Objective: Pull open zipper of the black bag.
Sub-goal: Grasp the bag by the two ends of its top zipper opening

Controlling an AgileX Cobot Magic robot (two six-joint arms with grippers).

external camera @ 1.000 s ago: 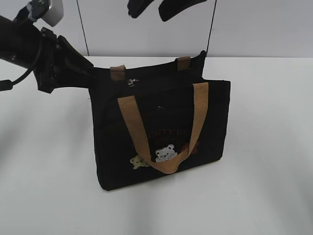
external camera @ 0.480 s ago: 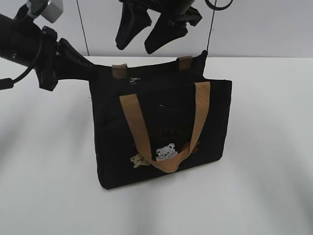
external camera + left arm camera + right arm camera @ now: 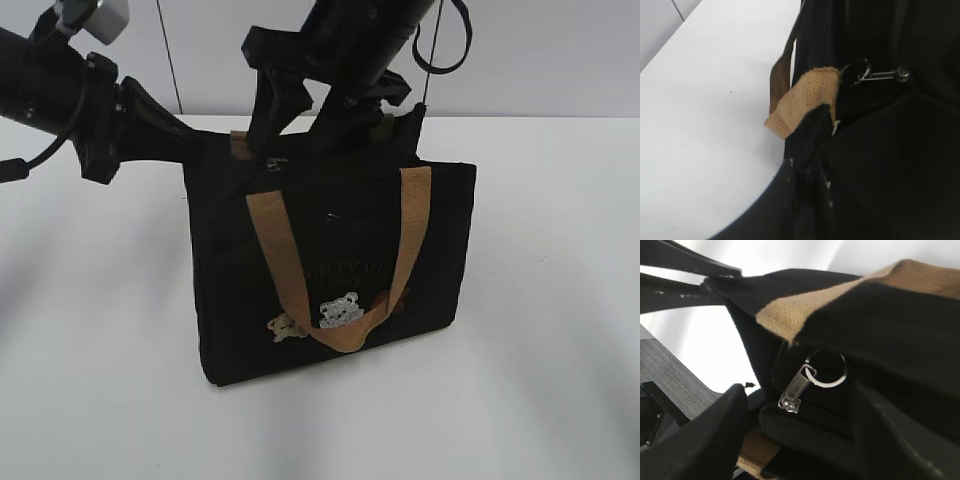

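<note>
The black bag stands upright on the white table, its front tan handle hanging over the bear patches. My left gripper is shut on the fabric of the bag's top left corner; in the left wrist view the gripper pinches that black cloth, with the silver zipper pull just beyond. My right gripper hangs open over the bag's top. In the right wrist view the gripper straddles the zipper pull and its ring without touching them.
The white table spreads out on all sides of the bag. A pale wall with dark seams rises behind it. The rear tan handle end folds over the top edge beside my left gripper.
My right gripper has dropped from the top of the exterior view down to the bag's top by the zipper pull. My left gripper has closed on the bag's corner.
</note>
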